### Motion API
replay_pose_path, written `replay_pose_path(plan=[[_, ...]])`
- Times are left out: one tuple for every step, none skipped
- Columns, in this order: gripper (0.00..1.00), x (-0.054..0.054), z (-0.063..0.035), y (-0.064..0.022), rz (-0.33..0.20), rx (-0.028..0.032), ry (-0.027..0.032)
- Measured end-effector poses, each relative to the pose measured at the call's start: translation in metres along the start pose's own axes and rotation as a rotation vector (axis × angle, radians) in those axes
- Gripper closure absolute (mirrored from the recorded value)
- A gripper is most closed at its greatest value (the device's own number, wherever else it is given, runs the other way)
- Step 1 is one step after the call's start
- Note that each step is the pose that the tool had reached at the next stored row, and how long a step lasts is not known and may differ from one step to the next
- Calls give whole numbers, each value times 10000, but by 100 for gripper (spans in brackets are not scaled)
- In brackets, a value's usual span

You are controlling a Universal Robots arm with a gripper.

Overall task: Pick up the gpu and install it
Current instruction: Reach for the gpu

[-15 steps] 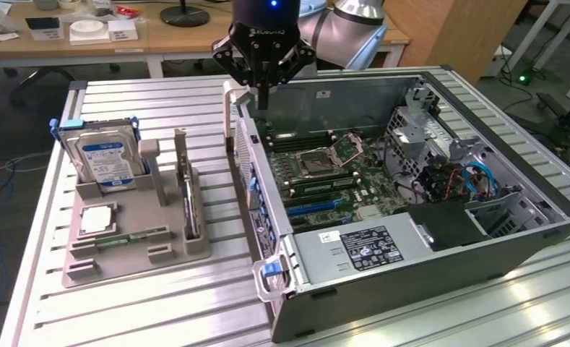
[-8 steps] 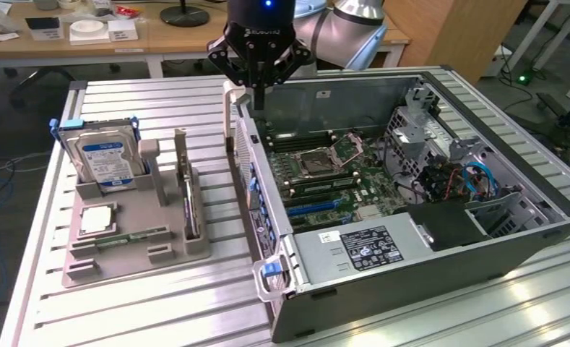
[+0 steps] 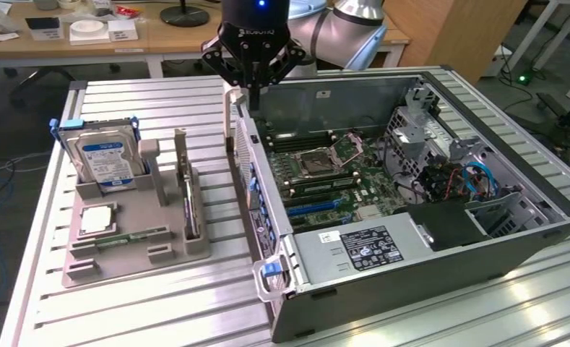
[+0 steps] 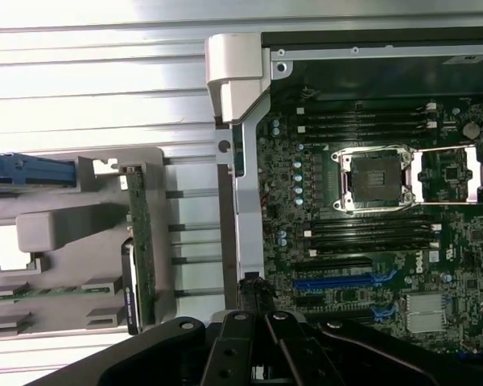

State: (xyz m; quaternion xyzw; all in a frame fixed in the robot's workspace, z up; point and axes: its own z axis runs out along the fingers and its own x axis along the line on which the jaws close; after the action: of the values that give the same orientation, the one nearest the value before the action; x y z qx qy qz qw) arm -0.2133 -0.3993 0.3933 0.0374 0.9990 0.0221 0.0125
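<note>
Gpu (image 3: pixel 189 206) edge-on in grey rack (image 3: pixel 121 254), face hidden; fingers (image 3: pixel 253 92) pressed together.

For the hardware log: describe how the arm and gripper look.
The gripper is black, with angular linkages and pale lettering across its body. A blue light glows above it. The arm is silver-grey with rounded joints.

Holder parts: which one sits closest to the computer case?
The gpu, the thin dark card standing on edge along the side facing the computer case; the blue-labelled hard drive stands farther off.
</note>
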Motion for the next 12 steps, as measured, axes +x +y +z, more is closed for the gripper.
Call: replay_pose_path(plan=[[90, 8, 0, -1, 0, 0, -1], [90, 16, 0, -1, 0, 0, 0], [90, 24, -1, -2, 0, 0, 0], [90, 34, -1, -3, 0, 0, 0], [90, 43, -1, -3, 0, 0, 0], [90, 51, -1, -4, 0, 1, 0], [90, 61, -2, -5, 0, 0, 0], [90, 70, -2, -6, -1, 1, 0], [90, 80, -2, -6, 0, 1, 0], [90, 89, -3, -7, -1, 1, 0], [90, 99, -3, -8, 0, 1, 0], [90, 109, -3, -8, -1, 0, 0]])
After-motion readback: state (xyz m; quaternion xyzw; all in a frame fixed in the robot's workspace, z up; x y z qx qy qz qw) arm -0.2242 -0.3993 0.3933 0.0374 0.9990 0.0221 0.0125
